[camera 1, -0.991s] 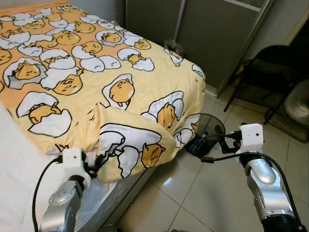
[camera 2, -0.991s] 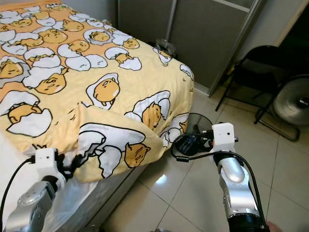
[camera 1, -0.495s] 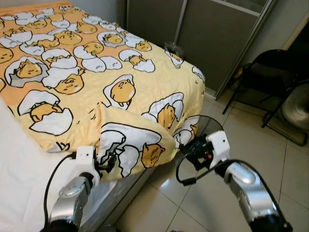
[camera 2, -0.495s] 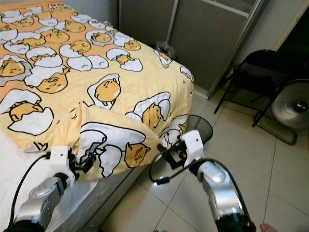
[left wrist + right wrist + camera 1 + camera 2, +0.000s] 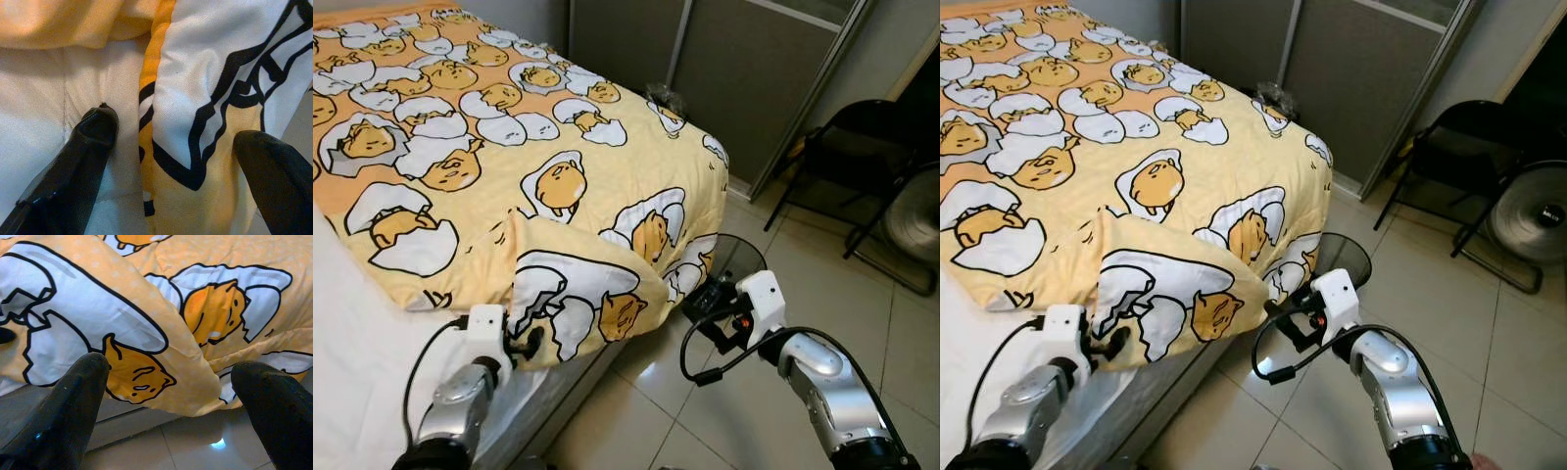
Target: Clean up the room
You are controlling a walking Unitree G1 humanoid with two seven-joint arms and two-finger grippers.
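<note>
The folded-over corner of the blanket (image 5: 578, 294) hides the mattress edge beneath it, and the far end of the bed runs off the picture's top and left edges. A dark mesh bin (image 5: 1342, 257) by the bed's corner is partly covered by the right gripper (image 5: 1285, 328) and its wrist, so its contents cannot be made out. The fan (image 5: 1538, 217) and the chair (image 5: 1449, 157) are cut by the right edge, and a small clear thing (image 5: 664, 98) at the bed's far corner is perhaps a plastic bag, too small to tell.

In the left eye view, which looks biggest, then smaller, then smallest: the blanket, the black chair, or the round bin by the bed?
1. Blanket, by far.
2. Black chair; it stands farther back, so its true size is unsure.
3. Round bin, partly hidden.
</note>
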